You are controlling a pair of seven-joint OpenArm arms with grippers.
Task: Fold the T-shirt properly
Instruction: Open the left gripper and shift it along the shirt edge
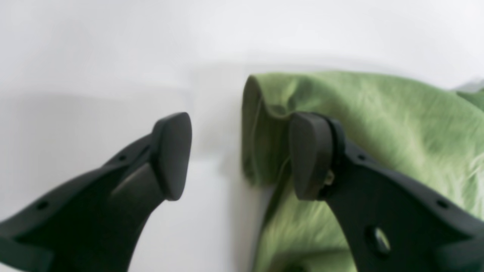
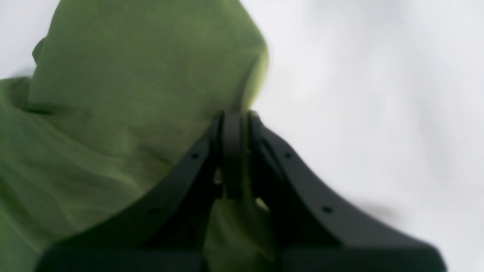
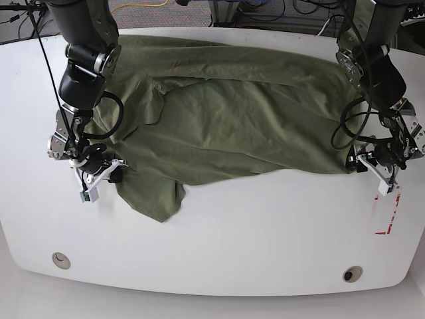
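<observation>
The olive-green T-shirt [image 3: 232,126] lies spread and wrinkled across the far half of the white table [image 3: 265,232], one flap hanging toward the front left. My right gripper [image 2: 232,124] is shut on the T-shirt [image 2: 132,75] at that left edge, with cloth showing above and below its pressed fingers; in the base view this gripper [image 3: 99,179] sits at the shirt's left side. My left gripper [image 1: 242,155] is open beside a rolled edge of the T-shirt [image 1: 378,124], with one finger [image 1: 310,155] over the cloth and the other over bare table. In the base view it [image 3: 375,166] is at the shirt's right edge.
Two round holes [image 3: 61,260] [image 3: 352,273] sit near the table's front edge. Red marks [image 3: 385,219] lie on the table at the right, just below the left gripper. Cables run behind the far edge [image 3: 279,10].
</observation>
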